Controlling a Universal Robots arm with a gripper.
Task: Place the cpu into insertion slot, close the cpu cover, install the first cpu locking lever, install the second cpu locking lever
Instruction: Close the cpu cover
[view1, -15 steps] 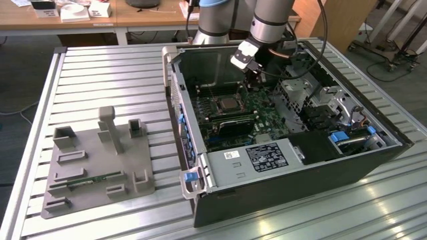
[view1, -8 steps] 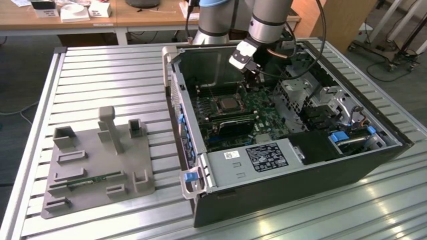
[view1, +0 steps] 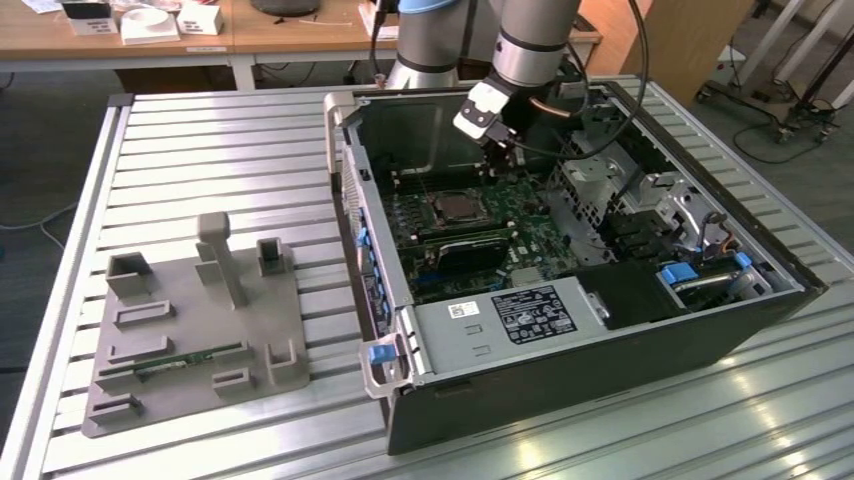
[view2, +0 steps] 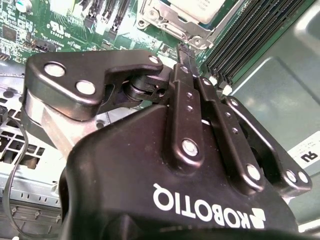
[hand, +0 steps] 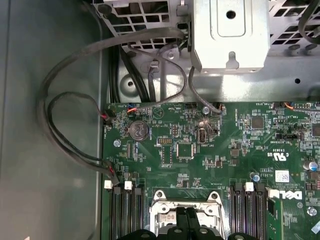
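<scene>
Slatted table (view1: 200, 150), open computer case (view1: 601, 350). Pincer (view2: 183, 49) pinched shut and empty, tip beside the insertion slot (view1: 457, 207); the cpu (view2: 202, 6) sits inside, cpu cover (view2: 165, 21) framing it. Lever work, I'd judge: press slowly, clear of the memory slots (view2: 250, 35).

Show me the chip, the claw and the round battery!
chip (view2: 198, 6): second wrist view, on its silver top.
claw (hand: 184, 214): first wrist view, between its shut fingertips.
round battery (hand: 138, 130): first wrist view, on its middle.
</scene>
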